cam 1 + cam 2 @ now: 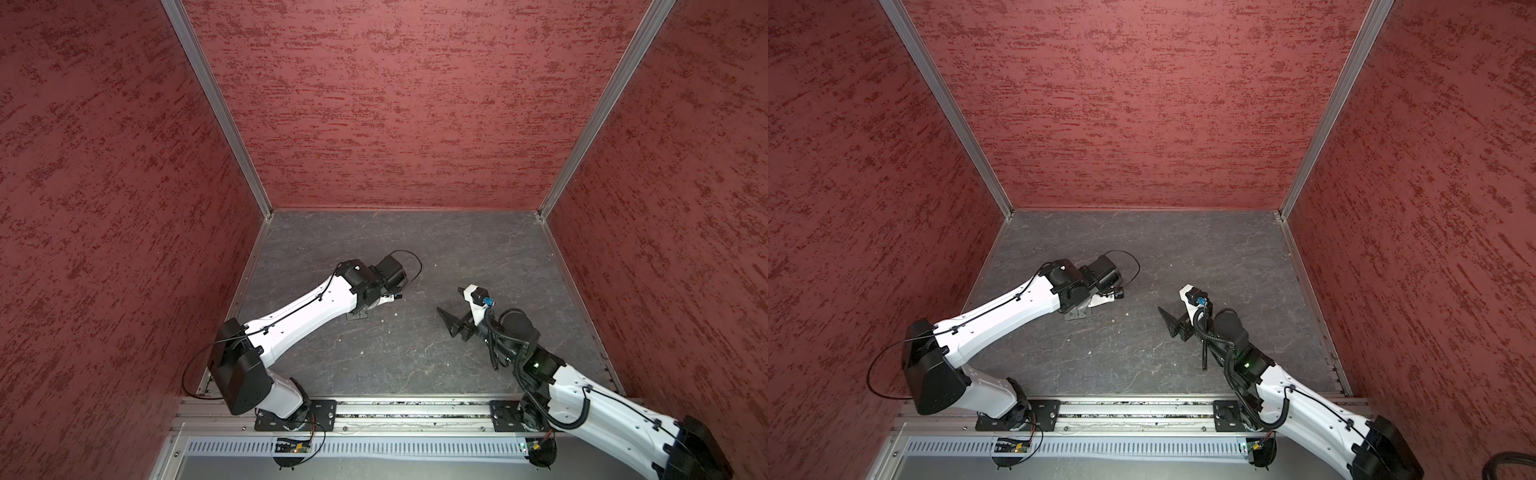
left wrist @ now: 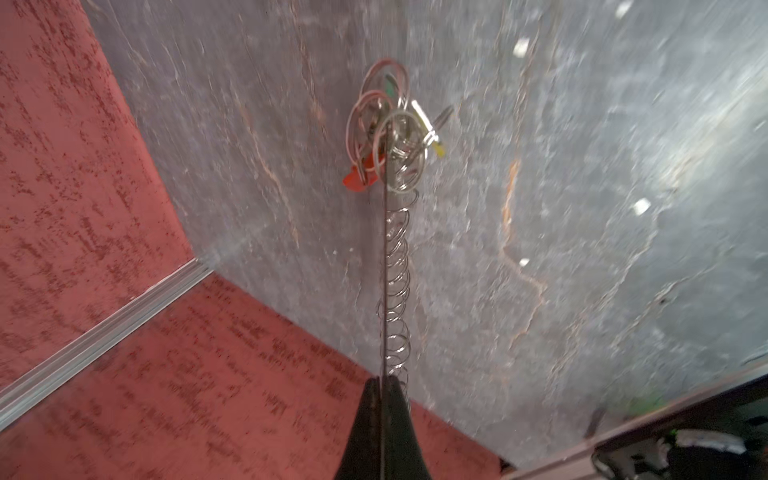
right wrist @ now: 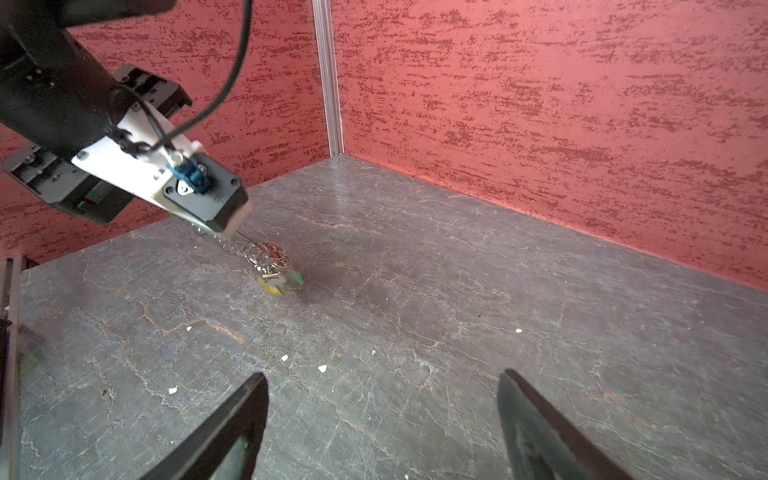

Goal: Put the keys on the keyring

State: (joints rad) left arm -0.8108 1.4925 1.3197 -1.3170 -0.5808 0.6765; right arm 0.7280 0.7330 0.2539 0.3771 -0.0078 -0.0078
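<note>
Left of the bench's (image 3: 457, 332) middle, about halfway between its back and front edges, the left gripper (image 2: 382, 386) points down with its jaws pressed together on one end of the keyring (image 2: 397, 291), so the chain of small silver rings runs taut from the fingertips to a bunch at its far end. Gathered in that bunch are the keys: the red key (image 2: 357, 180) on one side, the yellow key (image 2: 438, 149) on the other, and the green key (image 2: 390, 87) farthest from the fingertips, all tangled among a few larger wire loops. Motion blur in the left wrist view hides which loop each one hangs on. From the right wrist view the bunch dangles below the left arm's wrist camera (image 3: 199, 187), low over the grey stone-patterned surface, with a dark shadow just beside it; whether the lowest key touches the bench cannot be told. Both top views hide the chain and keys under the left wrist. Right of the middle, well apart from the bunch, the right gripper (image 3: 382, 374) hovers with its two dark fingers (image 3: 249, 399) spread wide and nothing between them, aimed toward the keys. A few white specks (image 3: 322, 368) lie scattered on the bench between the two grippers.
</note>
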